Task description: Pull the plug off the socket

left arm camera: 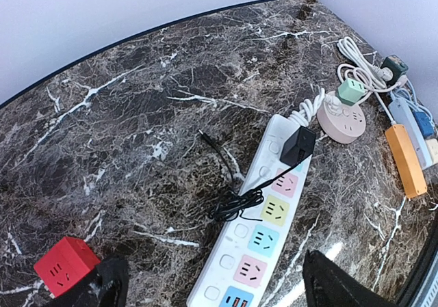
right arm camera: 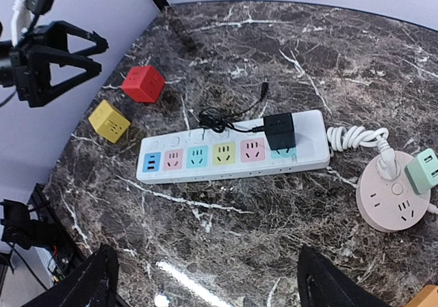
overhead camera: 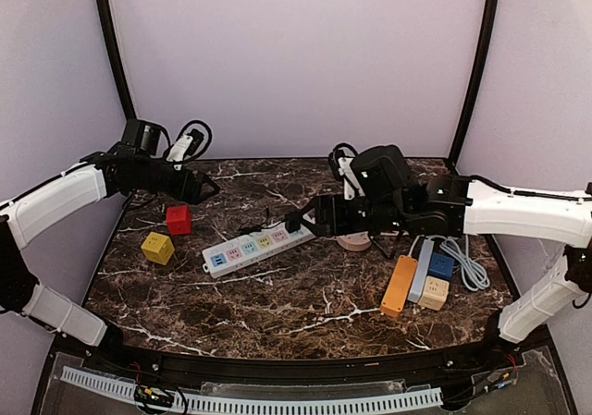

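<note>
The black plug (right arm camera: 279, 133) sits in the last socket at the cord end of the white power strip (right arm camera: 205, 158) on the counter (right arm camera: 287, 238). The right pincer (overhead camera: 298, 221) hangs released above that end; the left pincer (overhead camera: 205, 189), also released, hovers near the red cube (overhead camera: 178, 219)

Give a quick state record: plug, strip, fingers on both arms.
plug: black, seated in the end socket of the strip
strip: white, flat on the table, other sockets free
left fingers: open, empty, near red cube
right fingers: open, empty, clear of plug
task: plug not yet pulled
</note>
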